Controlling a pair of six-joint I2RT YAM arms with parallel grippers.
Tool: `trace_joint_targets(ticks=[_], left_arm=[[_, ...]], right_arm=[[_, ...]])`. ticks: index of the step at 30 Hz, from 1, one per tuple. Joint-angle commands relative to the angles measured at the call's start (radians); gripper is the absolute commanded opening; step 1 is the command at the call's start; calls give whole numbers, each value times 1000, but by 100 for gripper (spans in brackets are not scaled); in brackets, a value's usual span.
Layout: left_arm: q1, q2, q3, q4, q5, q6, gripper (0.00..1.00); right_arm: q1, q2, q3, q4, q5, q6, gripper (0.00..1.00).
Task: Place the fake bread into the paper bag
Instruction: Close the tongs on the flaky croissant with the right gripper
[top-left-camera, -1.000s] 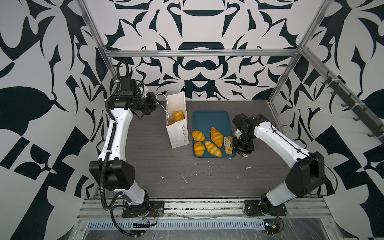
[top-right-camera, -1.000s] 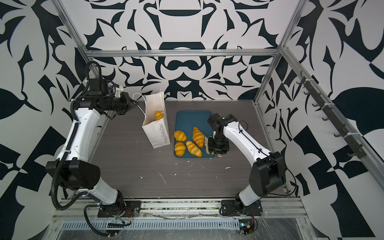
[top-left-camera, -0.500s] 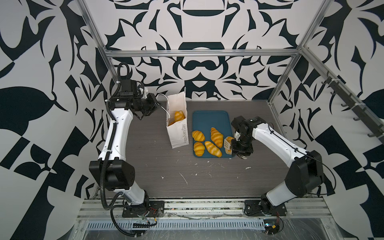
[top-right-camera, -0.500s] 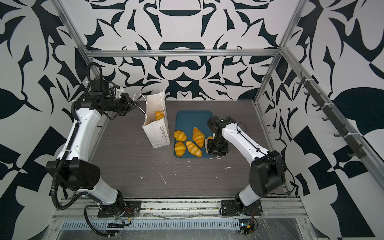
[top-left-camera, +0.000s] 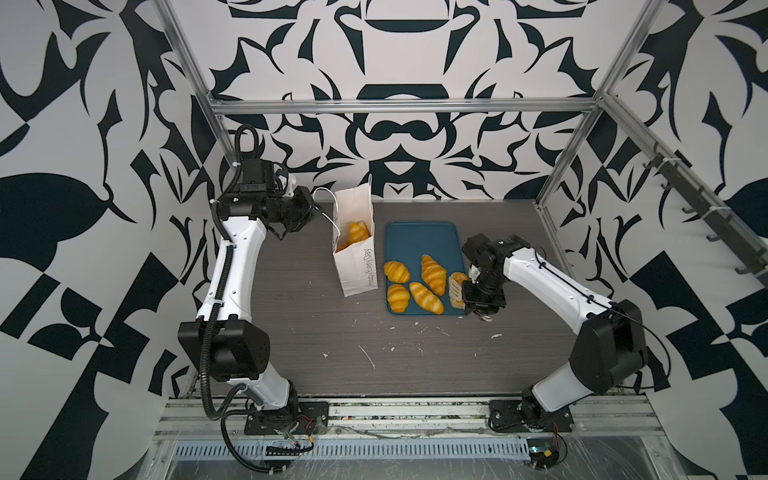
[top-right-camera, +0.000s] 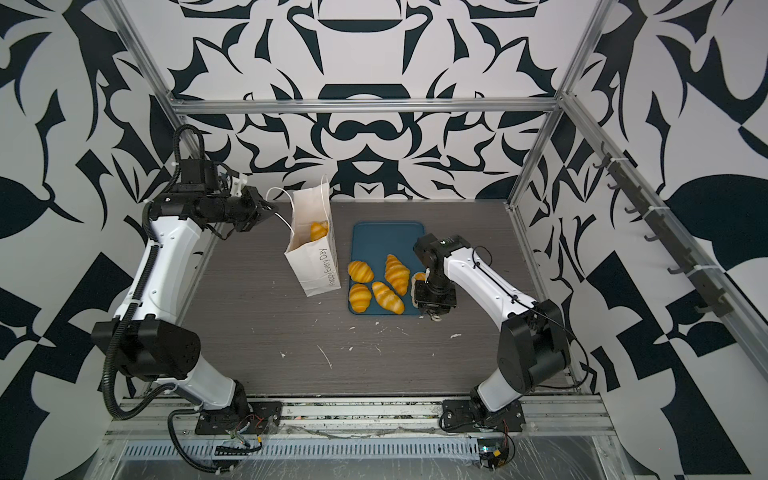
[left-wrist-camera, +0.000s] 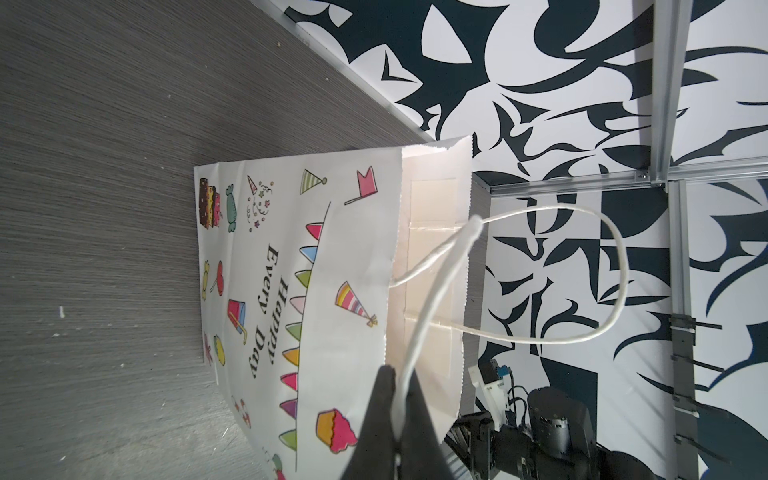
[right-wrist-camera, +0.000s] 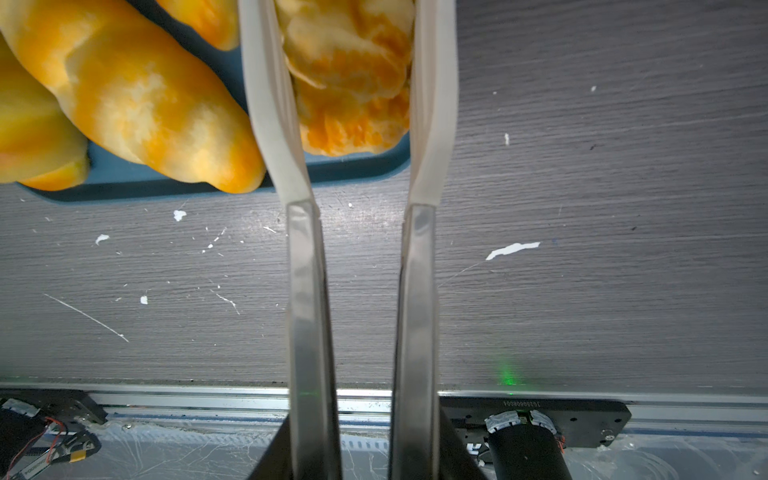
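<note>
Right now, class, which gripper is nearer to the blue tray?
Right. The right gripper is at the edge of the blue tray, closing around a pastry. The left gripper is beyond the paper bag from the tray, pinching its cord handle.

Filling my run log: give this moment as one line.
left gripper: shut on bag handle | right gripper: closing around pastry | bag: standing, bread inside | tray: four croissants loose
</note>
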Motion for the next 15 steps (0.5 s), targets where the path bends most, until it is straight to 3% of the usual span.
trace_joint_targets(ticks=[1, 15], left_arm=[[-4, -26, -13, -13, -5, -1, 0], [-4, -31, -9, -12, -4, -5, 0]], right_arm=[[6, -9, 49, -15, 1, 5, 36], [5, 8, 248, -50, 12, 14, 34]])
